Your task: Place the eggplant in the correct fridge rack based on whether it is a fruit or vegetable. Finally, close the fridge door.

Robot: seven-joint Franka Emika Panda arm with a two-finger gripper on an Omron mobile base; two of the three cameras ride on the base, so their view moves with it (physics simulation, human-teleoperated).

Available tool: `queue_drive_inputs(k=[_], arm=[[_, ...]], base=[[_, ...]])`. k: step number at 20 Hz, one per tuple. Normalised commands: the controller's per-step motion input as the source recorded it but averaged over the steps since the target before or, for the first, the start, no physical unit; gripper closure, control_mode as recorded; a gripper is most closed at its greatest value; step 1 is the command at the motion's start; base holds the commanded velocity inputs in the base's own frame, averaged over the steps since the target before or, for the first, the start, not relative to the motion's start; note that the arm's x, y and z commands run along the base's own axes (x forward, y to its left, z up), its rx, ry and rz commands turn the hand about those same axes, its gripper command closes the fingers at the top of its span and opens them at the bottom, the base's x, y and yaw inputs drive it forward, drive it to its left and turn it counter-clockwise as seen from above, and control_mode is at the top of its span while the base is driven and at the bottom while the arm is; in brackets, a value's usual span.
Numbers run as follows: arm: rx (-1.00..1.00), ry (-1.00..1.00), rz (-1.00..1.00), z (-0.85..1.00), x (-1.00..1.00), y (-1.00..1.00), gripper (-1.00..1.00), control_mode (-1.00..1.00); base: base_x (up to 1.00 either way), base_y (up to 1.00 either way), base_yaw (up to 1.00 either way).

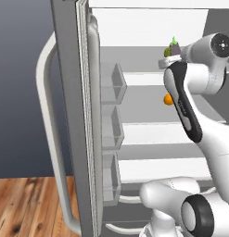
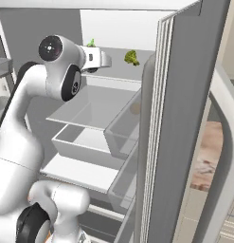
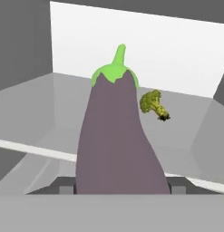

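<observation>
A kitchen: open fridge (image 1: 83,115), food on shelves, wooden floor (image 1: 28,206).

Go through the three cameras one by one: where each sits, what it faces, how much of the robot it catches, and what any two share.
Left base view: behind the arm on its left, facing the open fridge; white arm at right, eggplant at the top rack, orange below.
Right base view: behind on the right, same fridge; arm at left, broccoli on the top rack.
Hand view: on the hand, looking along the held eggplant toward the broccoli.
Shared: both base views show the arm and top rack; right base and hand views show the broccoli.
</observation>
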Motion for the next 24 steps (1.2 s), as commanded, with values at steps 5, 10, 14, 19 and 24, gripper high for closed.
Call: queue_drive_inputs(k=[5, 10, 14, 19, 24], arm=[[-0.05, 0.04, 0.00, -0.08, 0.45, 0.00, 1.00, -1.00], [-0.05, 0.07, 0.00, -0.22, 0.45, 0.00, 1.00, -1.00], [-0.06, 0.05, 0.00, -0.16, 0.58, 0.00, 1.00, -1.00], [-0.04, 0.00, 0.00, -0.07, 0.70, 0.00, 1.00, -1.00], [-0.03, 0.00, 0.00, -0.09, 0.80, 0.00, -1.00, -1.00]], base=[[0.00, 0.00, 0.00], [0.00, 0.00, 0.00], [0.00, 0.00, 0.00], [0.00, 0.00, 0.00], [0.00, 0.00, 0.00]])
